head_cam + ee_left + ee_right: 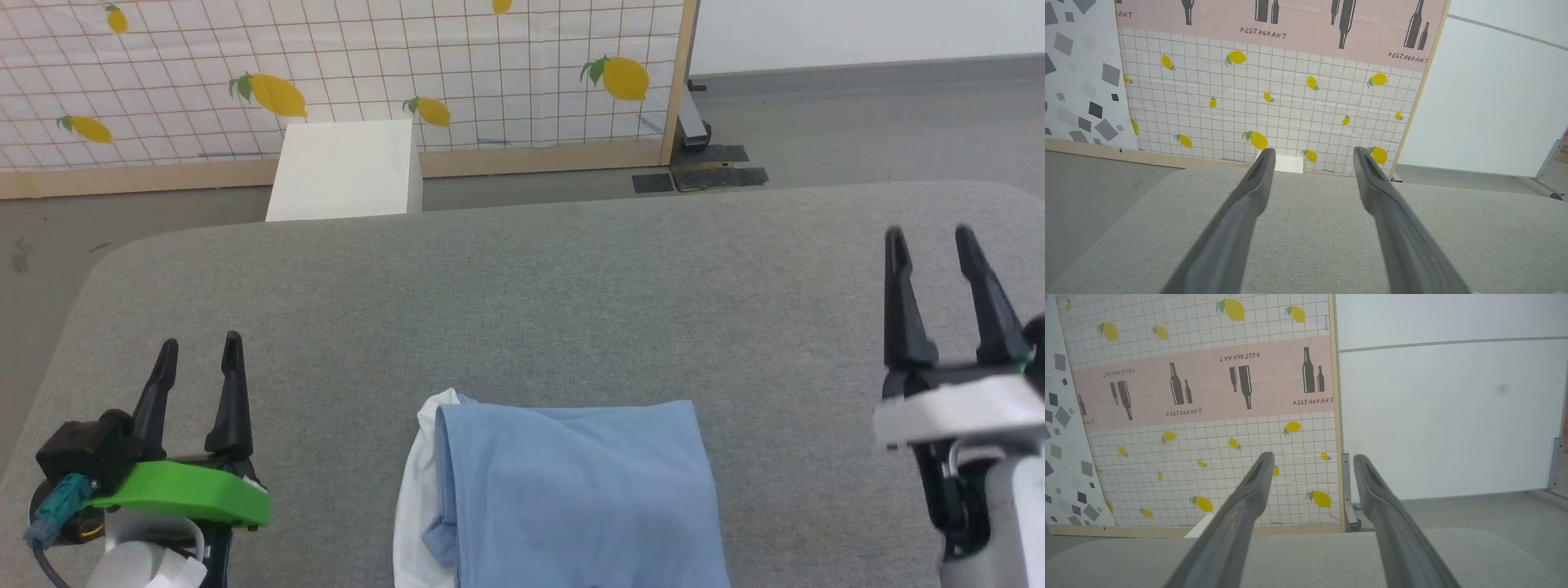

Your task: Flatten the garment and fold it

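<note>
Head view: folded garment (571, 490) well apart between left claw (201, 340) and right claw (931, 232), both released.

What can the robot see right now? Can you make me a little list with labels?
Shirt: light blue shirt, lying as a folded bundle, with a white part poking out at its left edge
Where it lies: on the grey fabric table, near the middle of the robot's side
Left tool: open, empty, to the left of the shirt and not touching it
Right tool: open, empty, to the right of the shirt and further forward
Behind the table: a white box on the floor, in front of a lemon-patterned panel
</note>
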Robot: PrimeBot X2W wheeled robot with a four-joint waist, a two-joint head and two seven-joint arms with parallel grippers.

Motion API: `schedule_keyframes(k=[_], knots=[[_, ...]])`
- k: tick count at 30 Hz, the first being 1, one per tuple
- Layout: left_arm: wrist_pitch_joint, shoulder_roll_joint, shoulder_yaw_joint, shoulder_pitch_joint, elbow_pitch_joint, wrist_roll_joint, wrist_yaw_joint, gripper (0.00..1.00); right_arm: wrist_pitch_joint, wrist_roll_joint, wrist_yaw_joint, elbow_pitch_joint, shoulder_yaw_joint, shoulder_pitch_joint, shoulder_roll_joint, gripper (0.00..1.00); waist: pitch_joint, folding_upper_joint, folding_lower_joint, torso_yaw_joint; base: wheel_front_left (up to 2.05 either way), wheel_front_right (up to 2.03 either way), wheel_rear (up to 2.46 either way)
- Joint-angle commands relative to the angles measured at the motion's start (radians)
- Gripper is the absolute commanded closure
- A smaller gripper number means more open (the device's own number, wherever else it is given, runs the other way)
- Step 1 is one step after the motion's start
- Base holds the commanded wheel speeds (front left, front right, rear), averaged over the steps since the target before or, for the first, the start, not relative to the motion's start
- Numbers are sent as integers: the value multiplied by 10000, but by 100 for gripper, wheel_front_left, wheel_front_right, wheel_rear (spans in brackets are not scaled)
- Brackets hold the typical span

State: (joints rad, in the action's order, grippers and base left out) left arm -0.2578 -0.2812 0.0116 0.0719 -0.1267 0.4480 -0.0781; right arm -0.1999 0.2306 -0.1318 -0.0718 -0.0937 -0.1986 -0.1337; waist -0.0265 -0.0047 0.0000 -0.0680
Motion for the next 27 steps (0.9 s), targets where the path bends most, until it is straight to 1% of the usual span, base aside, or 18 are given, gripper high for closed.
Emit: schedule_keyframes(k=[1,7,14,27], knots=[[-34,48,28,-74,-58,-183,60,0,-79,-119,11,38,-68,329,102,0,4,47,0,40,0,0,0],[20,83,141,-23,-360,-247,180,0,10,-343,11,-37,-196,1296,290,0,-31,47,0,141,0,0,0],[66,-52,293,-72,-615,-613,423,0,183,-586,11,-204,-126,2023,352,0,-66,47,0,173,0,0,0],[87,-114,489,-107,-1002,-599,371,0,441,-669,11,-421,59,2340,418,0,23,47,0,144,0,0,0]])
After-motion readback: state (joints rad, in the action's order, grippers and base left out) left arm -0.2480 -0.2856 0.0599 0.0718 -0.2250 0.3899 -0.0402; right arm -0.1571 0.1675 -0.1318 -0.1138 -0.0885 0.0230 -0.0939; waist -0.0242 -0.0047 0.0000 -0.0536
